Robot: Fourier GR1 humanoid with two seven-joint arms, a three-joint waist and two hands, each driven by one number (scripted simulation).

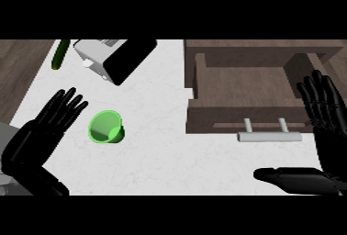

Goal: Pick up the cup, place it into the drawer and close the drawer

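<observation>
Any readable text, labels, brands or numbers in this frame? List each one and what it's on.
None can be read in the head view.
green cup: plain, no print.
open drawer and its handle: no label.
white appliance with a black side: small grey marks on top, too small to tell whether they are lettering.
long green object beside it: no marking.
</observation>
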